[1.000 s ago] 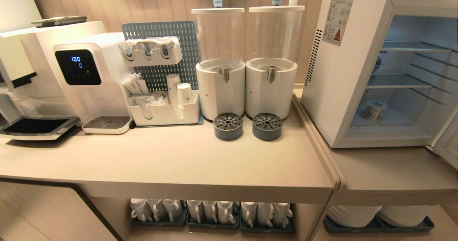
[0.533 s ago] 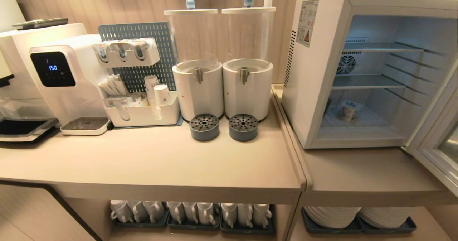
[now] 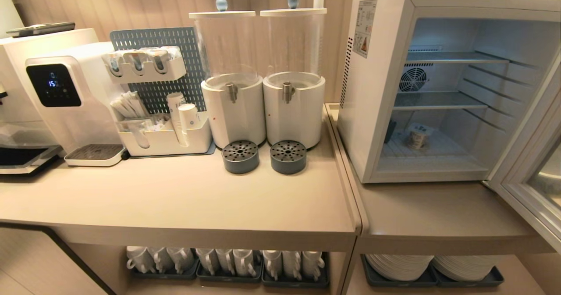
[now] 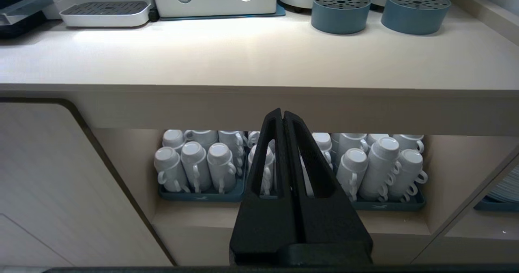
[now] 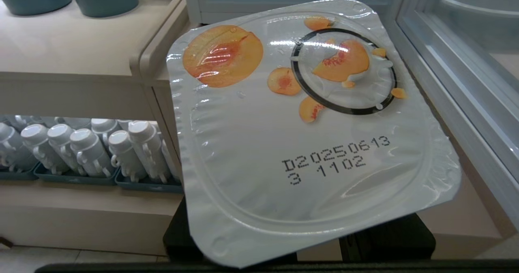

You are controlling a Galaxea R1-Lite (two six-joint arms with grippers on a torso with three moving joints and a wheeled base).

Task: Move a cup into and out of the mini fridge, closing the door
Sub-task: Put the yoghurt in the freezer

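The white mini fridge [image 3: 372,111] stands at the right of the counter with its door [image 3: 521,154] swung open toward me. A small cup [image 3: 416,136] stands on the fridge floor. In the right wrist view a cup with a peach-printed foil lid [image 5: 308,135] fills the space over my right gripper [image 5: 316,252], which is shut on it. The lid hides the fingers. This cup hangs in front of the fridge's lower edge [image 5: 194,5], beside the door frame [image 5: 458,82]. My left gripper [image 4: 282,112] is shut and empty, low in front of the counter edge.
Two white drink dispensers [image 3: 263,106] with grey drip cups [image 3: 288,157], a cup organiser [image 3: 162,137] and a water machine [image 3: 65,97] line the counter [image 3: 197,198]. Trays of white mugs [image 4: 194,163] and stacked plates [image 3: 399,266] fill the shelf below.
The whole head view has shifted left, so the camera has turned right. The fridge and its open door now show more fully. No object has moved except the cup in my right gripper.
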